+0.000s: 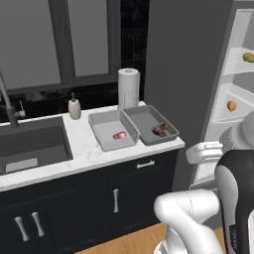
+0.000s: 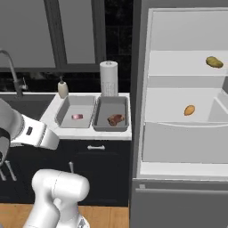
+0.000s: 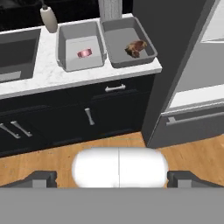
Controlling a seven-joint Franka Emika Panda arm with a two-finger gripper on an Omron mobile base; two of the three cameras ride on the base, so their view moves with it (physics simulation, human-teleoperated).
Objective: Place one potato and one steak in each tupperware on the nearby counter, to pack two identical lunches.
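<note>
Two grey tupperwares stand side by side on the white marbled counter (image 1: 82, 149). The left tupperware (image 1: 112, 130) (image 2: 77, 111) (image 3: 80, 46) holds a small pink steak (image 1: 119, 135) (image 2: 77, 117) (image 3: 84, 53). A brown steak (image 1: 159, 129) (image 2: 116, 119) (image 3: 135, 47) lies in the right tupperware (image 1: 151, 124) (image 2: 111, 113) (image 3: 127, 40). In the open fridge, a yellowish potato (image 2: 214, 62) (image 1: 249, 57) rests on an upper shelf and an orange potato (image 2: 189, 110) (image 1: 231, 105) on the shelf below. My gripper (image 3: 113, 179) is open and empty, well back from the counter and above the floor.
A dark sink (image 1: 32, 144) with a faucet (image 1: 9, 106) is set into the counter's left part. A soap bottle (image 1: 74, 107) and a paper towel roll (image 1: 128, 88) stand behind the tupperwares. The fridge body (image 2: 182, 147) stands to the right, with black cabinets (image 3: 65, 118) below the counter.
</note>
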